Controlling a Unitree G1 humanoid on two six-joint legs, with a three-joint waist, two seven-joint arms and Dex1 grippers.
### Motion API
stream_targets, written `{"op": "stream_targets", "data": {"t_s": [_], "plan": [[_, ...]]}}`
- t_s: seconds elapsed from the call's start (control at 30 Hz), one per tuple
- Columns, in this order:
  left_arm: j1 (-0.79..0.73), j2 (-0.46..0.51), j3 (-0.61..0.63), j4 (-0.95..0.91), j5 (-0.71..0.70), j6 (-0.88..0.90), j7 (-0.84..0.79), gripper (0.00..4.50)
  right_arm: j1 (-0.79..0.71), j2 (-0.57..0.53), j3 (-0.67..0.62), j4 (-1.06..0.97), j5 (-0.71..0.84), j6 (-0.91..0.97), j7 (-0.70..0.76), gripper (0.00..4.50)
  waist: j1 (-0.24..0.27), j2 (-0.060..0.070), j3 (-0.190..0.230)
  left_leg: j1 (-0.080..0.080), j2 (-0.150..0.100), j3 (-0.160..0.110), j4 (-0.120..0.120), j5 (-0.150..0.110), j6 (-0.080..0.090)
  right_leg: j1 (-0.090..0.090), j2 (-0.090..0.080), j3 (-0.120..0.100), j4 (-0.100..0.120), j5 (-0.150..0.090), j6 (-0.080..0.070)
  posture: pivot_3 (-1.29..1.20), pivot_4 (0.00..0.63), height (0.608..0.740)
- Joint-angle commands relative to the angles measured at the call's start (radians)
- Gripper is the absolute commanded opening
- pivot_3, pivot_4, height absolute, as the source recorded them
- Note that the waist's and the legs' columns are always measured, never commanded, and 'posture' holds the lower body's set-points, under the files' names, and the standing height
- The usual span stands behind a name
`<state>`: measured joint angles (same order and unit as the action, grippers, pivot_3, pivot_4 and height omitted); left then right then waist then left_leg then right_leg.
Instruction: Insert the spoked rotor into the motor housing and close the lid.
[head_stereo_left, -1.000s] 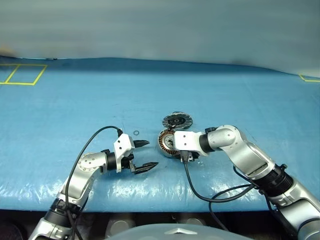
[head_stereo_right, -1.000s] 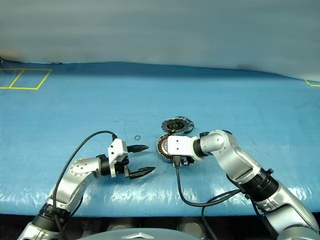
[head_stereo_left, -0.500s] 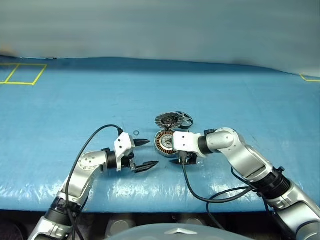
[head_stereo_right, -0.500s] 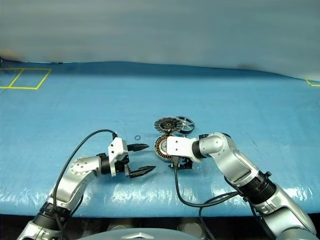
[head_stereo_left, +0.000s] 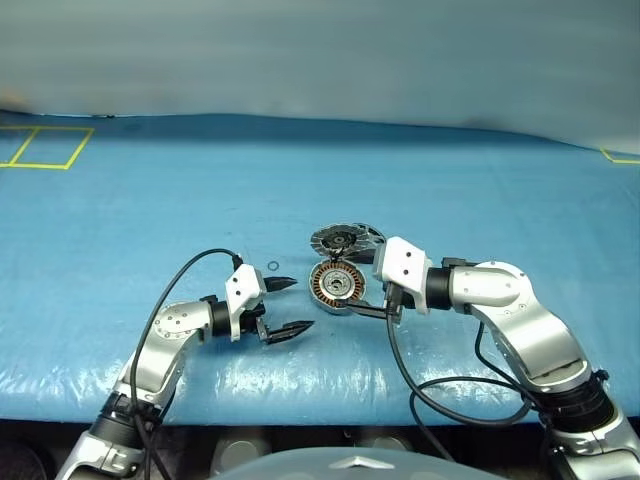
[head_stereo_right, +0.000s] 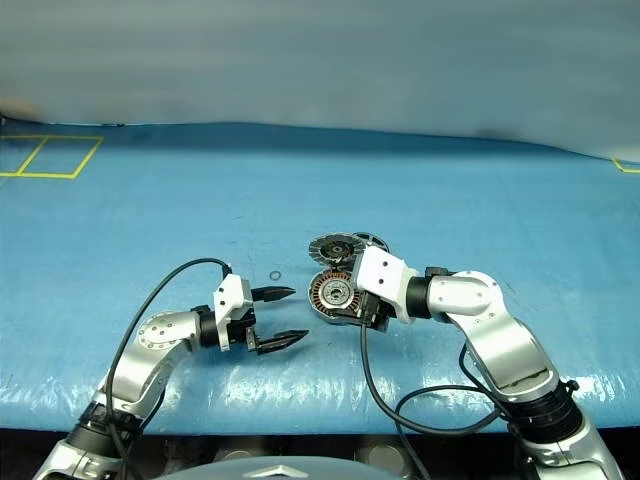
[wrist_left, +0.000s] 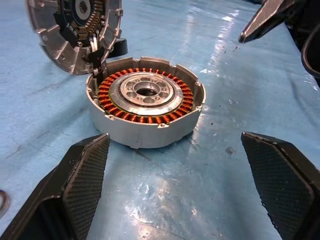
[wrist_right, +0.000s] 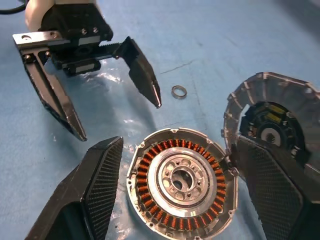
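My head cameras look down from afar; each wrist camera sits close, looking out between its own open jaws at the shared motor housing (wrist_left: 145, 102).

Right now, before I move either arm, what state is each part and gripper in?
motor housing: flat on the table, uncovered, windings exposed.
lid: off, tilted up on edge against the housing's rim.
spoked rotor: outside the housing, partly hidden behind the lid.
small ring: loose on the table.
left gripper: open, empty.
right gripper: open, empty, above the housing.
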<state>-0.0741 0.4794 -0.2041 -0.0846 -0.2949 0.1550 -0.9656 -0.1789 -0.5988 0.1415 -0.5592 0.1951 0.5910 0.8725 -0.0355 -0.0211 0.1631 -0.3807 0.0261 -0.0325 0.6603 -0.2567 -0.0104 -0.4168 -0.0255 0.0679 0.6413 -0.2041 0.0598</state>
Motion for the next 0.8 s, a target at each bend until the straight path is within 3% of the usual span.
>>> {"op": "stream_targets", "data": {"t_s": [0.03, 0.17, 0.33, 0.8], "plan": [[-0.007, -0.006, 0.030, -0.013, -0.014, -0.019, 0.007, 4.50, 0.073, 0.041, -0.091, -0.057, 0.055, -0.001, -0.075, 3.79, 0.002, 0.000, 0.000, 0.000, 0.000, 0.000, 0.000, 0.000, 0.000, 0.000, 0.000, 0.000, 0.000, 0.000, 0.000, 0.00, 0.150, 0.740], [-0.005, -0.018, 0.055, -0.027, -0.023, -0.002, 0.046, 4.50, 0.267, 0.136, -0.171, -0.093, 0.120, 0.005, -0.178, 3.79, 0.005, 0.000, 0.000, 0.000, 0.000, 0.000, -0.001, 0.000, 0.000, 0.000, 0.000, 0.000, 0.000, -0.001, 0.000, 0.00, 0.150, 0.740], [-0.015, -0.030, 0.083, -0.026, -0.031, 0.014, 0.091, 4.50, 0.368, 0.189, -0.171, -0.107, 0.118, -0.025, -0.258, 3.79, -0.003, 0.001, 0.001, 0.000, 0.000, 0.001, 0.000, 0.000, 0.000, -0.001, 0.000, 0.001, 0.000, 0.000, 0.000, 0.00, 0.150, 0.740], [-0.079, -0.045, 0.106, 0.006, 0.034, 0.041, 0.228, 4.50, 0.416, 0.208, -0.129, -0.117, 0.104, -0.065, -0.353, 3.79, -0.001, 0.001, 0.001, -0.001, 0.001, 0.000, -0.001, -0.001, -0.001, -0.001, 0.000, 0.000, -0.001, -0.001, 0.000, 0.00, 0.150, 0.740]]}}
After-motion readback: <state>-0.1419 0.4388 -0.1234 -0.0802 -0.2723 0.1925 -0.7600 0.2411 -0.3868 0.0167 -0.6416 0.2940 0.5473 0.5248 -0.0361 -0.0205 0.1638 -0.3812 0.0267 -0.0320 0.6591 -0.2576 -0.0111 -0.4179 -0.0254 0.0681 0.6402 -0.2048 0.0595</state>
